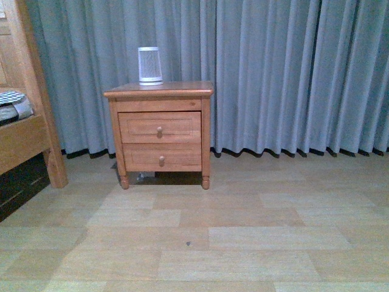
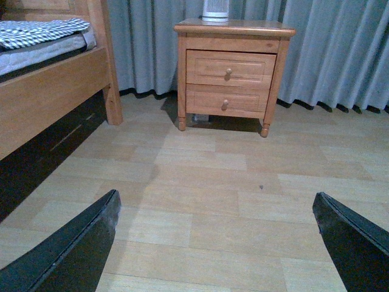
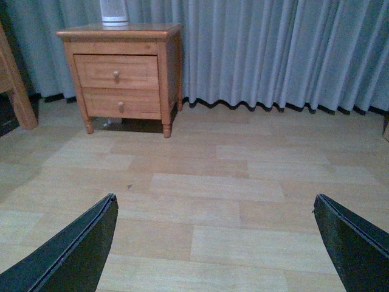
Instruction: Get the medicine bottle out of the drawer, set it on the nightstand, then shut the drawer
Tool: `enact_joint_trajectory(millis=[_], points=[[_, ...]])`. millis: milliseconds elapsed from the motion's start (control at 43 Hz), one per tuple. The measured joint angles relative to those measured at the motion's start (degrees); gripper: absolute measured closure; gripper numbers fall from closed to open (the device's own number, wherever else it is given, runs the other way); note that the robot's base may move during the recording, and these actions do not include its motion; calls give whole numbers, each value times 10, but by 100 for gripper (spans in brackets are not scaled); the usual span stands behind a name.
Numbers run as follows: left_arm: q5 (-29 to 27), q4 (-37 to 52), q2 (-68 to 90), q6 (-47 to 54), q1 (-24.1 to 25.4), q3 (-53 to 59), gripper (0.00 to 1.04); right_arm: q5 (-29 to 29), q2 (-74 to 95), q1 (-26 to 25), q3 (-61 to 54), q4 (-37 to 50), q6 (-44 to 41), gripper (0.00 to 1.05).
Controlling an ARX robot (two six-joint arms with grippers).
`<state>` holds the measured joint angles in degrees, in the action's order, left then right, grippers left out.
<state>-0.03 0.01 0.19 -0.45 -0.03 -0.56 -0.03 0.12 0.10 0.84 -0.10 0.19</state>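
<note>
Honey-brown wood, all shut: the nightstand [image 1: 182, 89] stands with its upper drawer [image 1: 140, 126] flush closed, so nothing of the task looks begun. The medicine bottle is nowhere in sight, presumably inside. Only a white ribbed cylinder [image 1: 149, 64] sits near the top's back edge. The left gripper [image 2: 214, 204] and right gripper [image 3: 214, 204] hang well off over the floor [image 2: 206, 164], both spread wide and empty; opening, fetching, placing, closing all remain

Nightstand [image 1: 185, 89] stands on plank floor [image 1: 243, 231]; white ribbed cylinder [image 1: 149, 64] on its top.
</note>
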Motion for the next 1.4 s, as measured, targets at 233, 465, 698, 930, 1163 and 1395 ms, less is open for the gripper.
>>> enact_joint_trajectory(millis=[233,465,698,930,1163,1395], points=[[0,0,0,0,0,0,7,0,0,0,0,0,0,7],[0,0,0,0,0,0,7,0,0,0,0,0,0,7],[0,0,0,0,0,0,7,0,0,0,0,0,0,7],[0,0,0,0,0,0,7,0,0,0,0,0,0,7],[0,0,0,0,0,0,7,0,0,0,0,0,0,7],[0,0,0,0,0,0,7,0,0,0,0,0,0,7]])
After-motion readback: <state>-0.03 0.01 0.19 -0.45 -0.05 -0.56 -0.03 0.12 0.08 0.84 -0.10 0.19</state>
